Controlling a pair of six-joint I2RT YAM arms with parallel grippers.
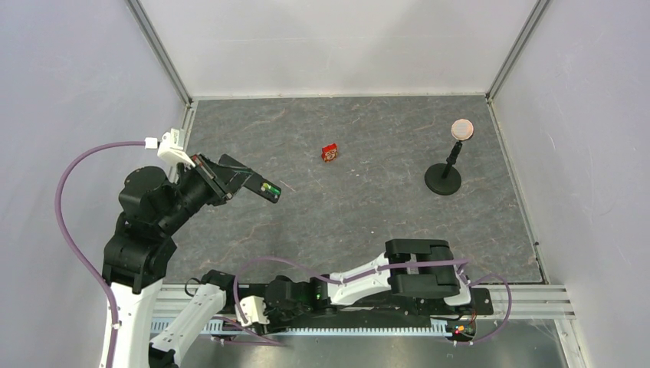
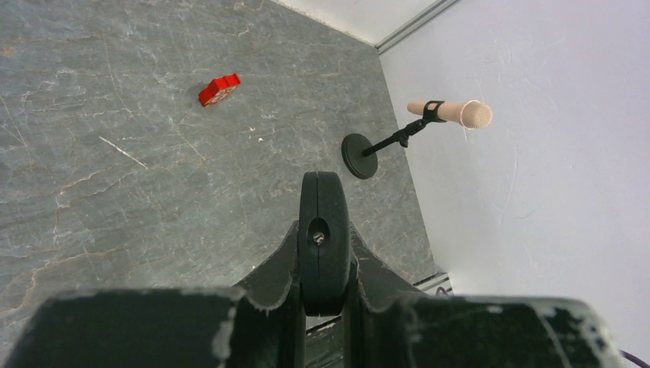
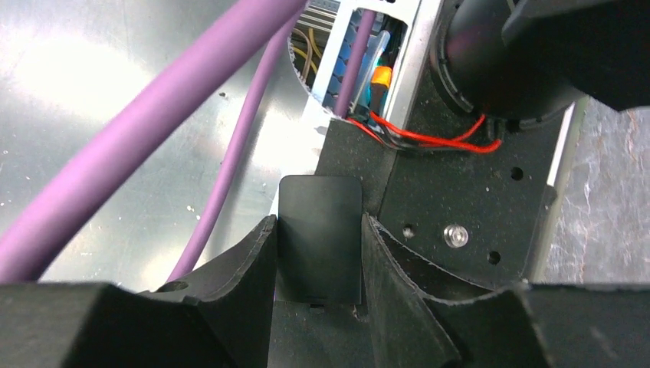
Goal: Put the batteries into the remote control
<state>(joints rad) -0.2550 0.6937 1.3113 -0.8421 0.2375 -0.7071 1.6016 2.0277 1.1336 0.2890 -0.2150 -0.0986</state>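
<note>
Right gripper (image 3: 318,224): lowest and nearest, over the shiny metal base plate (image 3: 92,69) at the table's near edge. Its fingers press on both sides of a small flat black plate with rounded corners (image 3: 320,234), held upright between them.
Seen only by the right wrist: that pinch and thin red wires (image 3: 429,134) under a round black housing. The overhead camera shows the folded right arm lying along the rail.
Left gripper (image 1: 227,174): raised over the left side of the grey stone-patterned table (image 1: 368,215), fingers clamped on the slim flat black remote control (image 1: 253,181), which juts out to the right, clear of the surface.
Bright green battery (image 1: 270,188): sits in the open far end of the remote. A pale speck beside it is too small to identify.
Seen only from overhead: the green battery and the remote's open face. The left wrist camera meets the remote edge-on, a narrow black bar between its two fingers, compartment hidden.
Small red-and-white box (image 1: 330,152): lying on the table beyond the remote, well apart from both arms.
Black round-based stand (image 1: 443,181): far right, near the wall. The overhead view shows a tan disc on top; the left wrist shows it as a tan cylinder with a pale rounded end.
</note>
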